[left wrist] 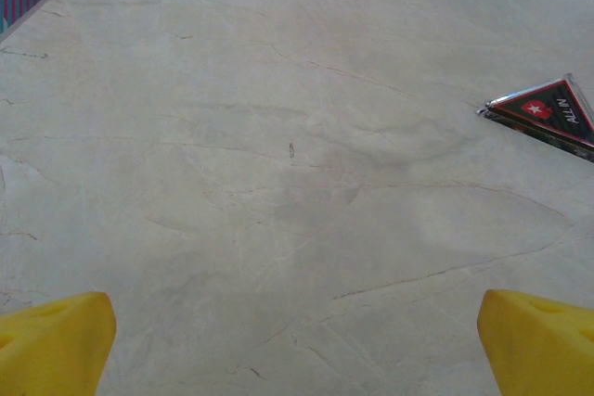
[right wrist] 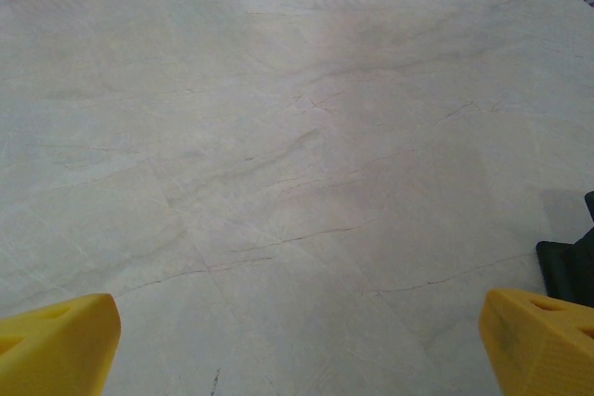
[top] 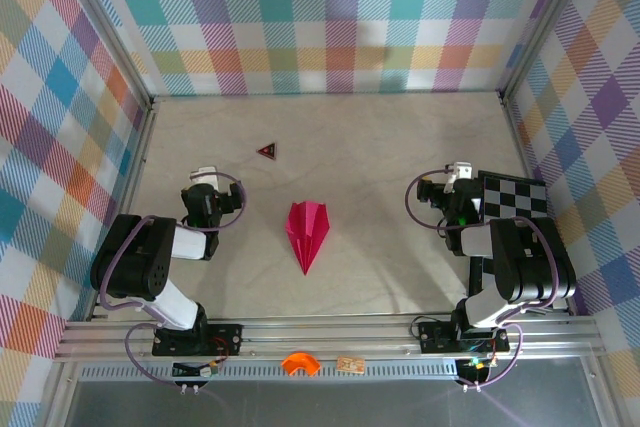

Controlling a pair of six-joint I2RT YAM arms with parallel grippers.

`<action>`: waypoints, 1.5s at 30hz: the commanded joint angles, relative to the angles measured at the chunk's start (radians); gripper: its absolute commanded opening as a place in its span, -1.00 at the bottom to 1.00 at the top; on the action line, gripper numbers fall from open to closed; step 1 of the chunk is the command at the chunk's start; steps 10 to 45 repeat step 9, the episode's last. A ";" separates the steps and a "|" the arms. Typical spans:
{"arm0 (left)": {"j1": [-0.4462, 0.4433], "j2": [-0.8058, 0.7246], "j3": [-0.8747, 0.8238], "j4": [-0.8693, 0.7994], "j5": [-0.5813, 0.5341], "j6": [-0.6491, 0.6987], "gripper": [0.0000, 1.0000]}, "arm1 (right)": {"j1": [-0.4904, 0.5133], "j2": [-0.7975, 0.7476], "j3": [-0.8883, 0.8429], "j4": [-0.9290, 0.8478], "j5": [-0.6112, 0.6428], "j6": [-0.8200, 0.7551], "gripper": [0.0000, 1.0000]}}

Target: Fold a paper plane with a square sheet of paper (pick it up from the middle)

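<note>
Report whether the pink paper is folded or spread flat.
Folded. The pink paper lies on the table as a narrow pointed dart with creased layered wings, tip toward the near edge.

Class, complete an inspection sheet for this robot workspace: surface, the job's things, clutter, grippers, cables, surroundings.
Surface: pale marbled table, flat, faintly veined.
Job's things: magenta-pink paper plane, folded, lying mid-table between the arms, nose toward the near edge.
Clutter: small dark red triangle beyond the plane; black-and-white checkerboard beside the right arm; orange curved piece and small tan piece at the near edge.
Grippers: left gripper and right gripper both open, holding nothing.
Cables: purple cables looped at each arm, off the paper.
Surroundings: pastel plaid walls on three sides.
</note>
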State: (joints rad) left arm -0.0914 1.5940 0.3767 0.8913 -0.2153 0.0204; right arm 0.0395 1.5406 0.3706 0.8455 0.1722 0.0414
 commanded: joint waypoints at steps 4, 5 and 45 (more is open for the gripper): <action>0.006 -0.004 0.028 -0.005 0.048 0.010 0.99 | -0.003 -0.005 0.014 0.036 0.003 0.008 0.98; 0.012 -0.005 0.031 -0.008 0.061 0.006 0.99 | -0.004 -0.004 0.014 0.036 0.003 0.009 0.97; 0.013 -0.006 0.025 0.000 0.065 0.007 0.99 | -0.003 -0.004 0.015 0.036 0.003 0.009 0.97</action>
